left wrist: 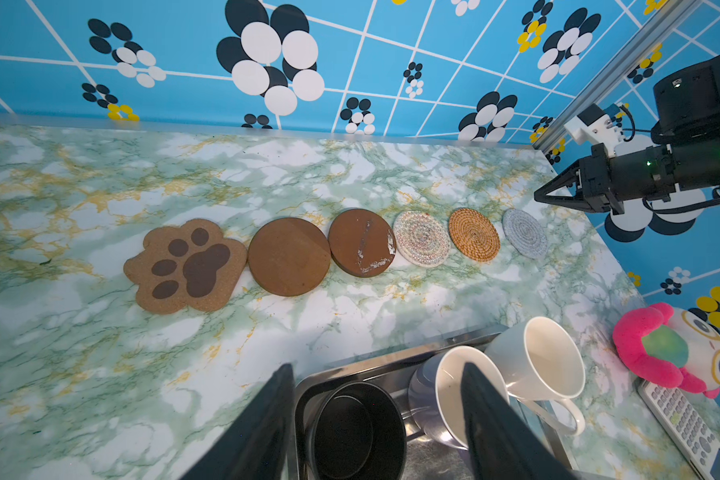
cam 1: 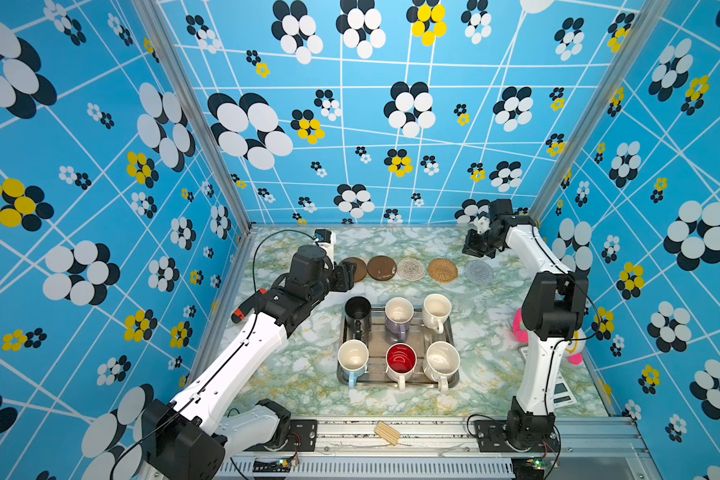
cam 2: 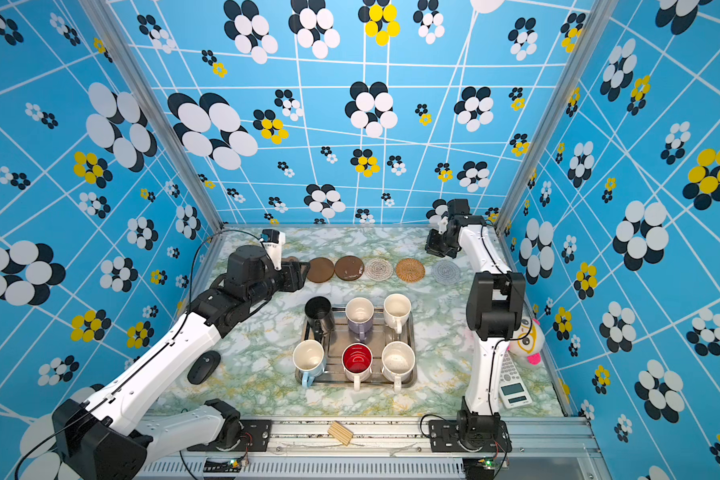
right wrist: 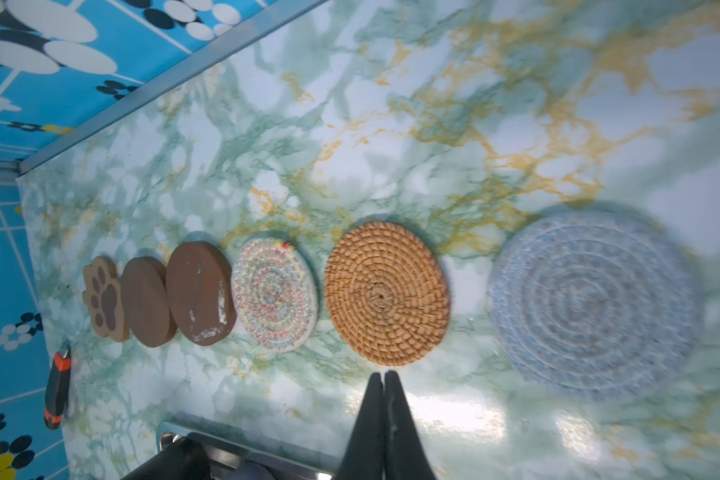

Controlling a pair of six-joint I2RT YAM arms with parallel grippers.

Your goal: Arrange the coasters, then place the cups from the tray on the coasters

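Left hand [left wrist: 378, 370], fingers apart, largely blocks the paw coaster [left wrist: 186, 266] in both top views; right hand [right wrist: 384, 376] pressed together.

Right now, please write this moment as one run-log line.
coasters: six in one row | cups: six on tray | left end effector: open, empty | right end effector: shut, empty

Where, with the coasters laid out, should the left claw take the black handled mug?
Probably the left wall of the black handled mug, one finger inside, from above: it stands upright and open, handle toward the near edge, lavender mug close on its right.
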